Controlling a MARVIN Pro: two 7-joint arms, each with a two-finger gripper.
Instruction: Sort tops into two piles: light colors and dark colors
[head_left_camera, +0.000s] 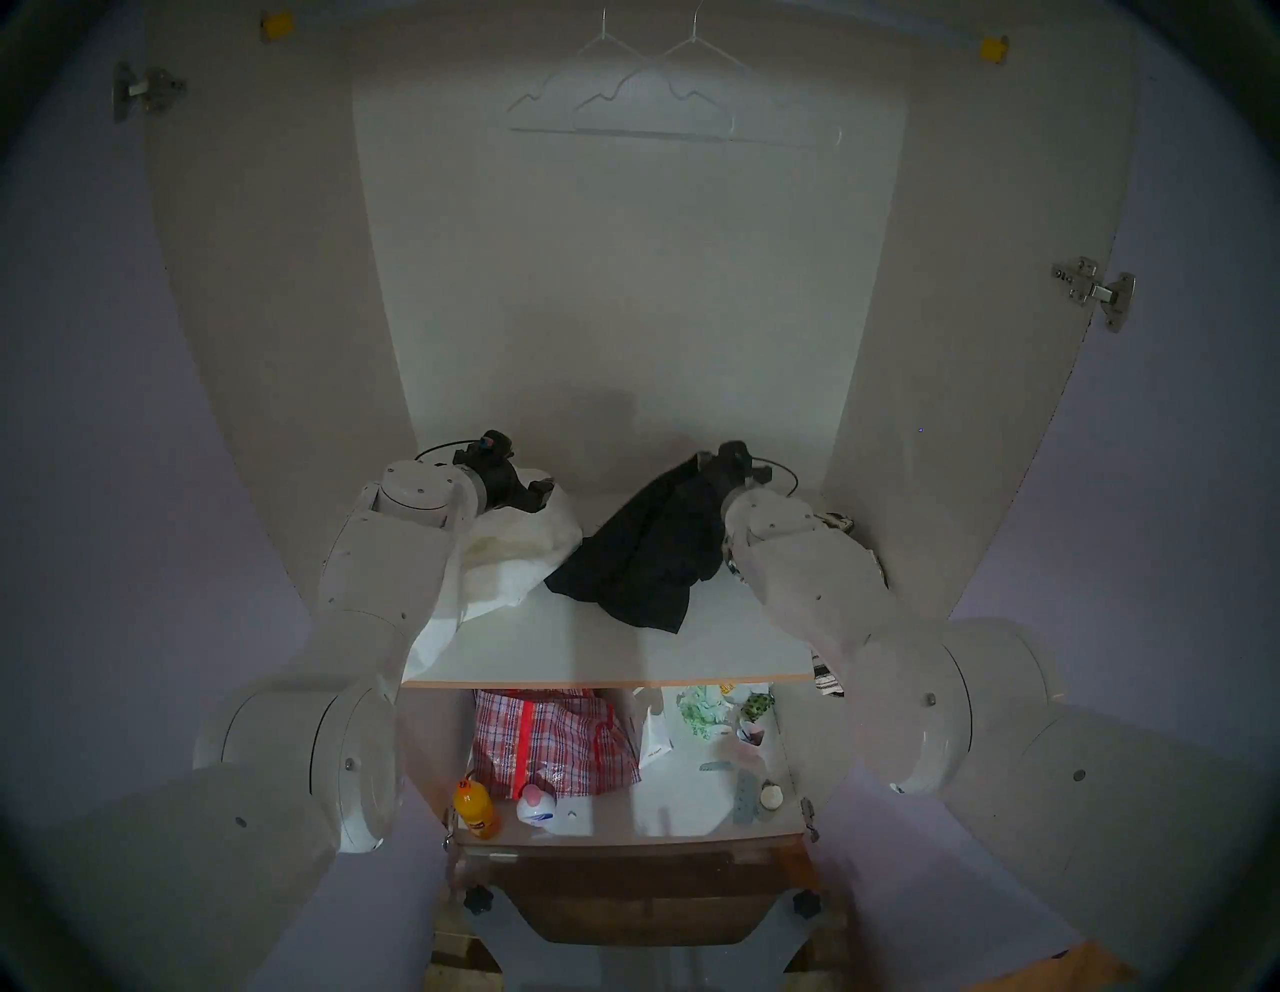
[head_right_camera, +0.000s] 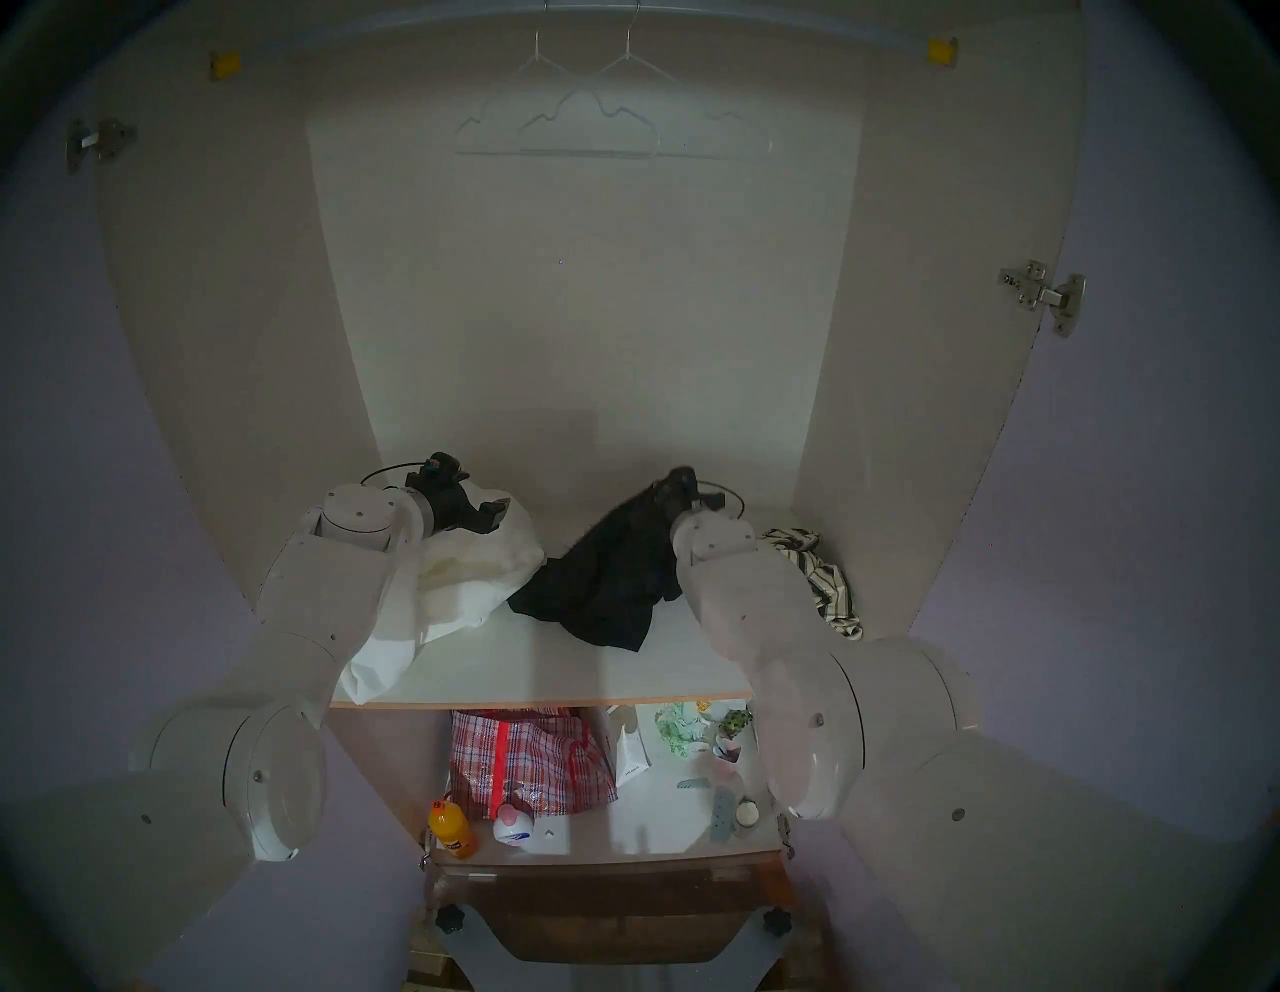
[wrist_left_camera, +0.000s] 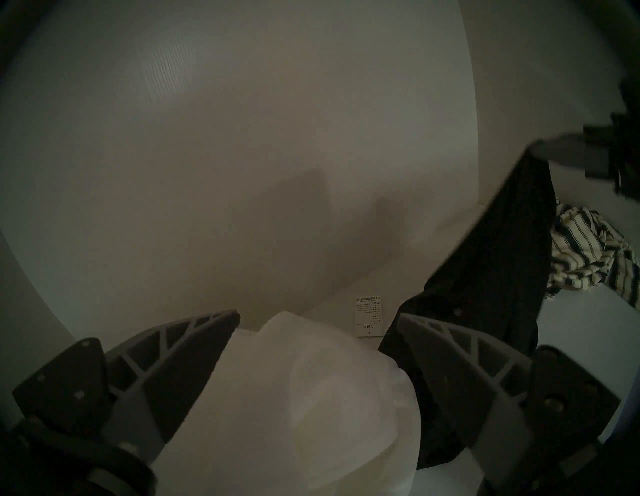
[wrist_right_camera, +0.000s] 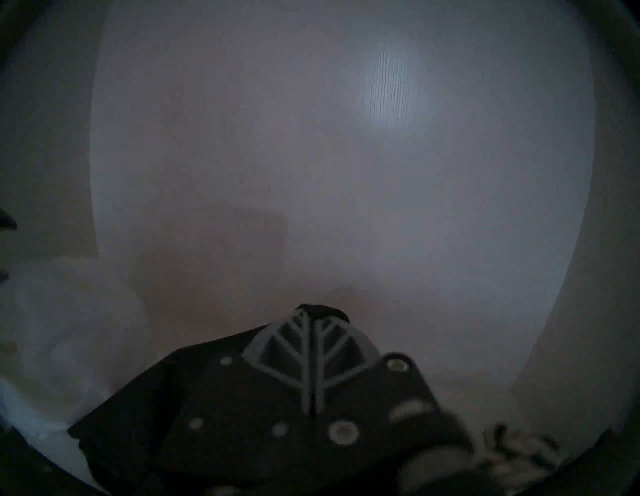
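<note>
Right end effector (wrist_right_camera: 313, 350) clenched on limp black top (head_left_camera: 637, 554); left end effector (wrist_left_camera: 317, 324) released over puffy white top (head_left_camera: 512, 554).

The right hand (wrist_right_camera: 313, 332) is sitting low in the middle of the view with its two ribbed grey fingers (wrist_right_camera: 277, 350) pressed together, and a fold of the black top (wrist_right_camera: 156, 408) is poking out at their tips. That black top is draping down to the left, while the white top (wrist_right_camera: 69, 311) is lying blurred at the left edge and the striped top (wrist_right_camera: 519, 446) is showing dimly at the lower right. A pale back wall (wrist_right_camera: 346, 156) is filling everything beyond.
</note>
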